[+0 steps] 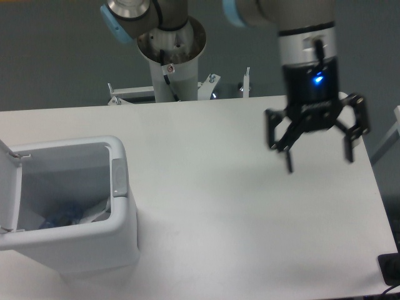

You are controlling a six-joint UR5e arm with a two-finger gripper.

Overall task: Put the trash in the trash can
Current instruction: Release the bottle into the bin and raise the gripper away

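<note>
The white trash can point(122, 206) stands at the table's front left with its lid swung open to the left. Inside it lie the blue-tinted plastic bottle point(62, 214) and the clear wrapper with a white label point(99, 211), both partly hidden by the bin's walls. My gripper point(319, 161) hangs above the right side of the table, far to the right of the bin. Its fingers are spread wide apart and nothing is between them.
The white table point(212, 206) ends at a right edge just past the gripper. The arm's base column point(170, 62) stands behind the table's far edge. A dark object point(390, 269) sits off the front right corner.
</note>
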